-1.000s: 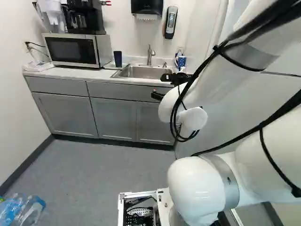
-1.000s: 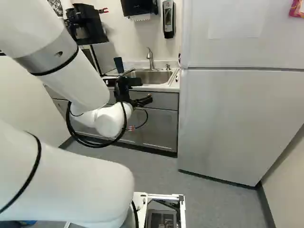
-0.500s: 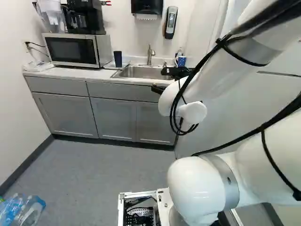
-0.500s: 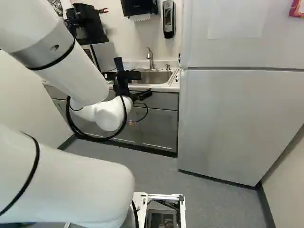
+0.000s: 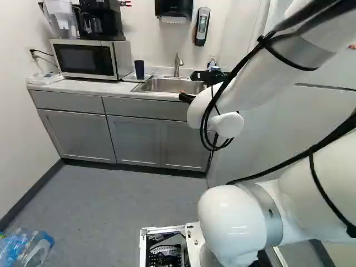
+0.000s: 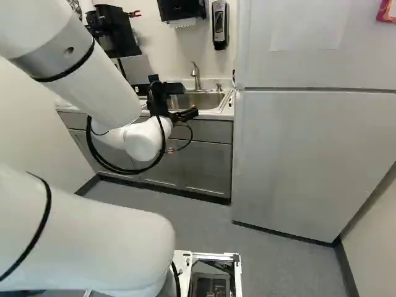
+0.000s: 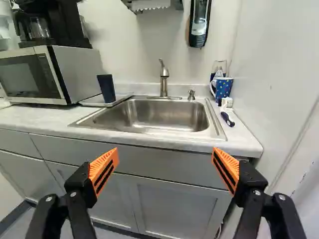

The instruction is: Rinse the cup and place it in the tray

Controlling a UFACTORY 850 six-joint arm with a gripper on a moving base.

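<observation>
Standing well ahead of the widely spread gripper [image 6: 185, 115]: dotted blue mug [image 7: 224, 88]

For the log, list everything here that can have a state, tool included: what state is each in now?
Tool: open, nothing between its fingers.
Dark blue cup: upright, on the tray.
Tray: flat on the counter, beside the sink.
Patterned mug: upright on the counter.
Faucet: no running water visible.
Microwave: door shut.
Cabinet doors: shut.
Fridge: shut.
</observation>
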